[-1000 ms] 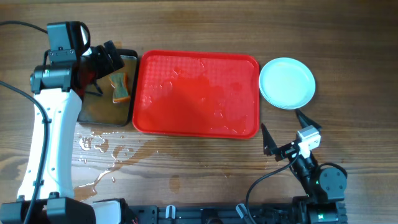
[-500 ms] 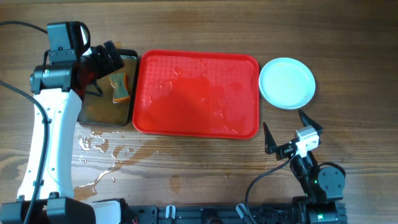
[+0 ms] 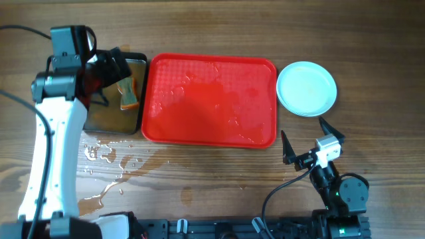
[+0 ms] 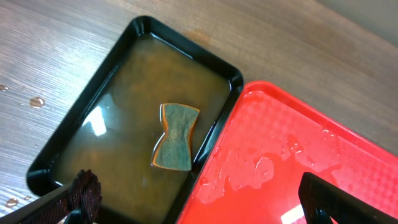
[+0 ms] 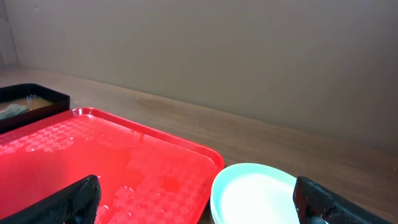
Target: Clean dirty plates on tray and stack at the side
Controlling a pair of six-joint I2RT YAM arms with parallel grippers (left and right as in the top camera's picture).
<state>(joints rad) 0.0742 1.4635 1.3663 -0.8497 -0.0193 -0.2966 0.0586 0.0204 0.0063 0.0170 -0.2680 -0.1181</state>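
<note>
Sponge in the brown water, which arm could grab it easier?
Probably left: the left gripper, open, hangs over the pan holding the sponge. The right gripper sits beyond the tray.

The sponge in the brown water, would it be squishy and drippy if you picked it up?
The sponge looks soft and pinched in the middle, so it would probably squash and bend. It lies in the brownish water of the black pan, so it is likely soaked: heavier than dry, drippy, maybe slippery. It lies flat, so it shouldn't roll.
</note>
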